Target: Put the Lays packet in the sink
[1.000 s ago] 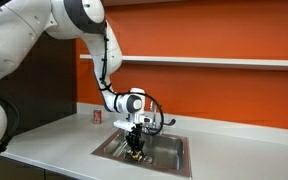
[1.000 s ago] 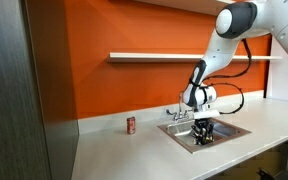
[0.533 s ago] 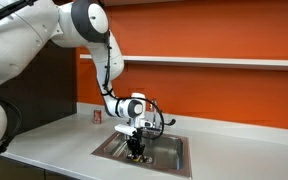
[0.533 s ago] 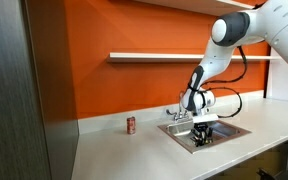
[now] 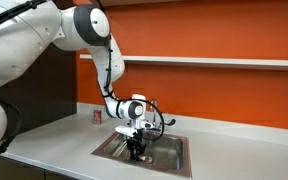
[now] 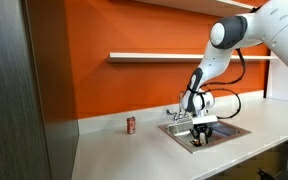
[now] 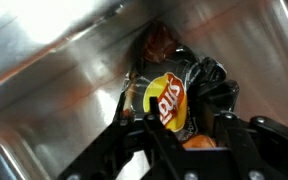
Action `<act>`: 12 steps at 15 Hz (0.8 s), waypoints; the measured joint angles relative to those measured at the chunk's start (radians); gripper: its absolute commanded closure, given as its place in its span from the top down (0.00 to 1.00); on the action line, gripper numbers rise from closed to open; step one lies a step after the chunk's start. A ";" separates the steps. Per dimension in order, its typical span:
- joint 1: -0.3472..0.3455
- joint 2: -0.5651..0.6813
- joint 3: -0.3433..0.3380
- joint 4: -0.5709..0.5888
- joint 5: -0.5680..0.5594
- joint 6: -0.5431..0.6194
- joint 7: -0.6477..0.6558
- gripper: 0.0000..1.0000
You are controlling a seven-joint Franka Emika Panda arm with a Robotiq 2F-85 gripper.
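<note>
Since the earlier frame the arm has leaned a little further down, and the gripper is now slightly deeper inside the sink. In the wrist view the Lays packet is low in the steel basin, close to the floor. The jaws are partly open on its two sides and no longer pinch it. I judge the packet to be very light, soft and crinkly, with a slippery foil skin. It will crumple, not resist. The best hold is across the flat middle or on a sealed edge, with gentle force. A small can stands on the bench, well apart.
</note>
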 measured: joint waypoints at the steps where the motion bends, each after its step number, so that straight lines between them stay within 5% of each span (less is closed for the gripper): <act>1: 0.000 -0.003 0.000 0.003 0.000 0.000 0.000 0.85; 3: 0.001 -0.017 0.000 0.003 0.000 0.000 0.000 0.99; 6: 0.001 -0.058 0.004 0.001 0.000 -0.017 -0.010 1.00; 12: -0.015 -0.182 0.050 -0.037 -0.001 -0.106 -0.229 1.00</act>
